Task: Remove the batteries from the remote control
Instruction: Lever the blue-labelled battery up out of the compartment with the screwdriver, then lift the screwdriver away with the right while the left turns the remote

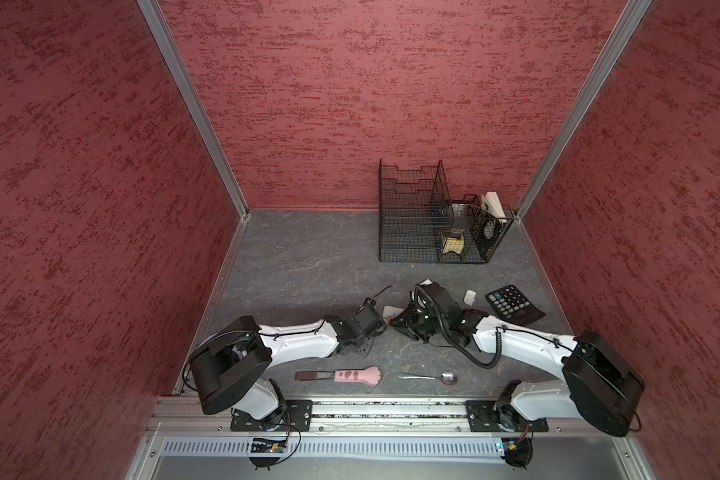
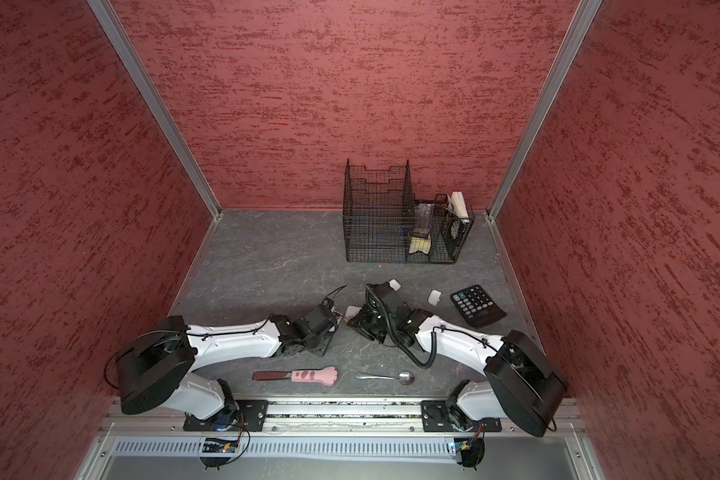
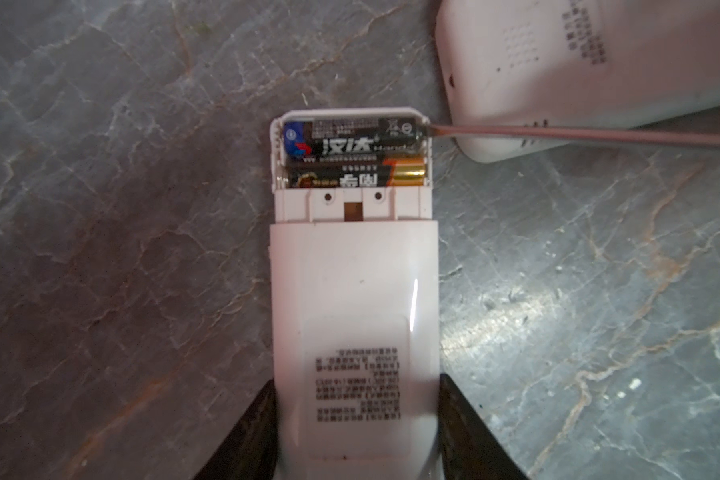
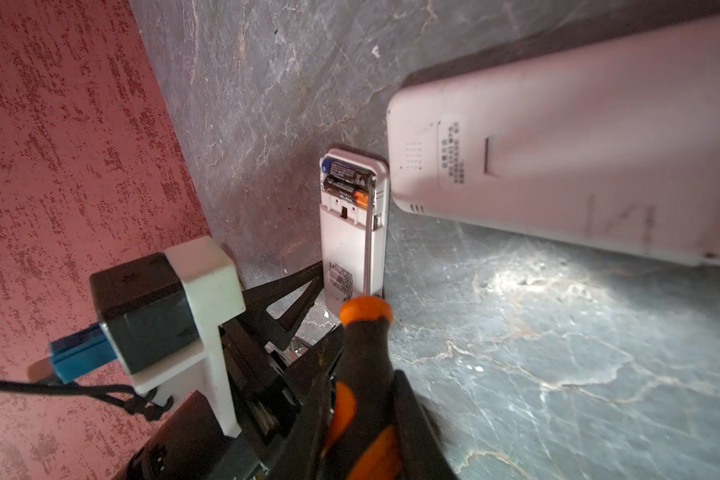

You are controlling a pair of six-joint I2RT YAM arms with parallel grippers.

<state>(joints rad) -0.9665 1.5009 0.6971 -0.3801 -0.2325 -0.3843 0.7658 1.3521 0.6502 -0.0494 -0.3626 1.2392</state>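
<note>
Left tool (image 3: 357, 399) gripping remote (image 3: 352, 282), batteries (image 3: 350, 160) at far end, screwdriver (image 3: 578, 135) touching one

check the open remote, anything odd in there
A blue-ended battery lies beside a gold-ended battery of a different brand in the uncovered compartment of the remote: a mismatched pair. The screwdriver has its tip against the first one's non-blue end.

- Red mottled walls (image 1: 350, 104) are closing in the left, right and far sides.
- Aluminium posts (image 1: 196, 108) are running up both far corners.
- A grey marbled floor (image 1: 308, 257) is catching a pale glare.
- A metal rail (image 1: 391, 409) is lining the near edge.
</note>
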